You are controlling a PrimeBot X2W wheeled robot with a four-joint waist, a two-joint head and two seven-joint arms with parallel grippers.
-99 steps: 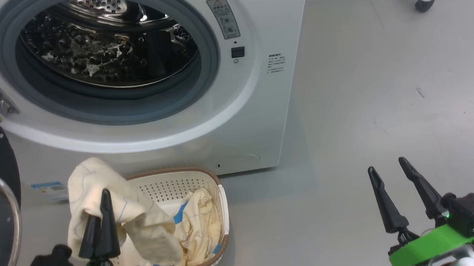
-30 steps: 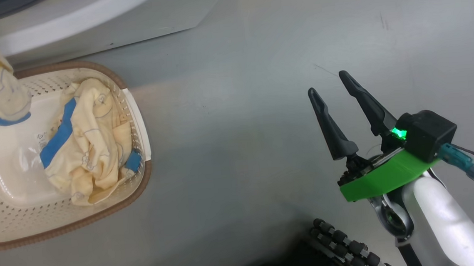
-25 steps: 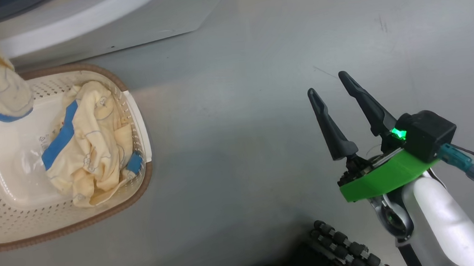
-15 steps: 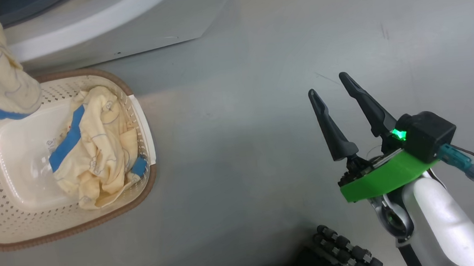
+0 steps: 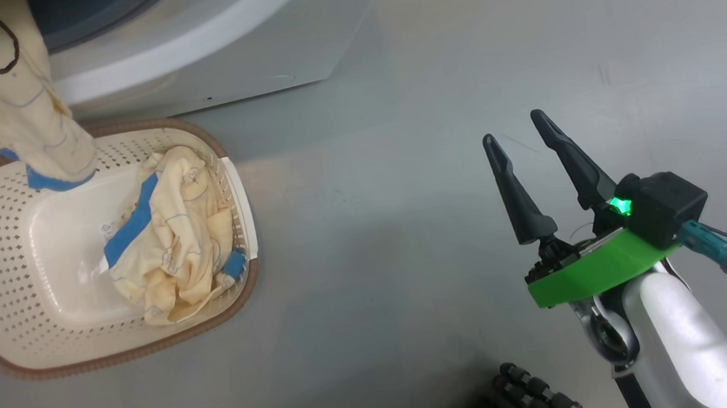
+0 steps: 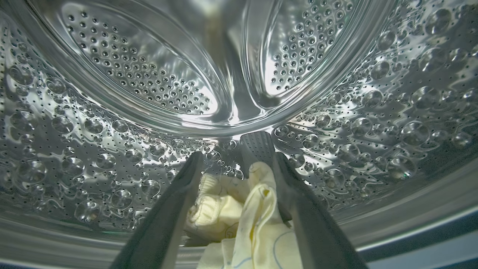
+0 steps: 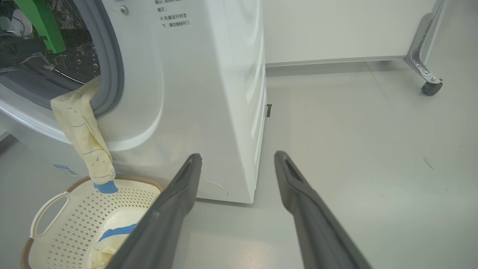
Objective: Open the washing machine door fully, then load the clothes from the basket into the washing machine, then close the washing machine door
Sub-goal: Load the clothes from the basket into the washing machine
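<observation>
Steel drum (image 6: 149, 74) rings the left tool (image 6: 227, 149), now parted around clothes (image 6: 242, 213).

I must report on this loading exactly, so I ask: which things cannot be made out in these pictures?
- Hanging garment: head view, the top edge cuts its upper end; how much lies in the drum is unknown.
- Basket label: head view, too small to read.
- Under the crumpled garment: head view, the cloth hides it.
- Left hand: left wrist view, whether it touches the cloth is unclear.
</observation>
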